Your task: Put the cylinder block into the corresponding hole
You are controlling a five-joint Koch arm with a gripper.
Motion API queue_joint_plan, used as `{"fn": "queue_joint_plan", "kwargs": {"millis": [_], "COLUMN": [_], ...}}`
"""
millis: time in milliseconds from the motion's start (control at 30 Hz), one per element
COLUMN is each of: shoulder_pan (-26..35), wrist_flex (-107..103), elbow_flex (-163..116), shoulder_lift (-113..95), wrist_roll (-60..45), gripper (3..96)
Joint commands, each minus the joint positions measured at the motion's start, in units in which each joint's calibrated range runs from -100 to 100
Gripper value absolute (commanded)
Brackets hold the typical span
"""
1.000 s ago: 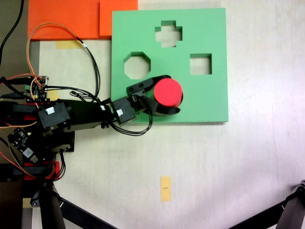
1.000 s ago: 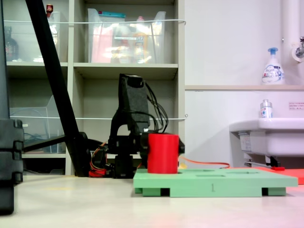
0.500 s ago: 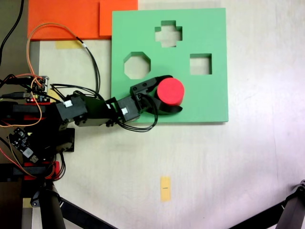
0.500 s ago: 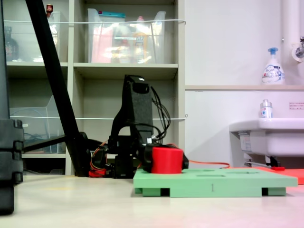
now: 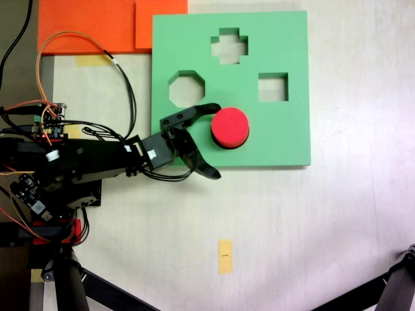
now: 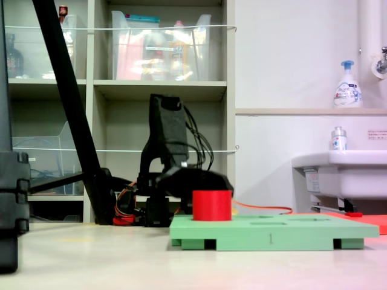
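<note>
Pale tabletop [image 5: 305, 220] fills the first exterior view: the cylinder block [image 5: 230, 127] sits sunk in the green foam board [image 5: 285, 139], filling the corresponding hole, while the gripper [image 5: 215, 141] is spread wide, clear of it. Shelving [image 6: 163, 90] backs the second exterior view, where the block [image 6: 211, 205] stands partly above the board [image 6: 272, 231].

Two orange foam sheets [image 5: 97, 26] lie overlapping at the top left of the first exterior view, a strip of yellowish tape [image 5: 92, 60] just below them, and another small yellow tape piece [image 5: 224, 256] sits alone on the pale table [image 5: 311, 227]. In the second exterior view, shelves [image 6: 163, 90] hold clear plastic bins [image 6: 160, 45], and at the second exterior view's right a soap dispenser [image 6: 346, 84] stands on a ledge above a white sink [image 6: 338, 175].
</note>
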Motion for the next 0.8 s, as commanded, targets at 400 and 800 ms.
{"fn": "queue_joint_plan", "kwargs": {"millis": [400,800], "shoulder_pan": [-12.45,-14.75], "wrist_flex": [-71.26,-67.12], "elbow_flex": [18.64,-27.82], "shoulder_lift": [-62.24,-62.24], "wrist_roll": [-34.77,-49.62], "gripper": [47.2,49.7]}}
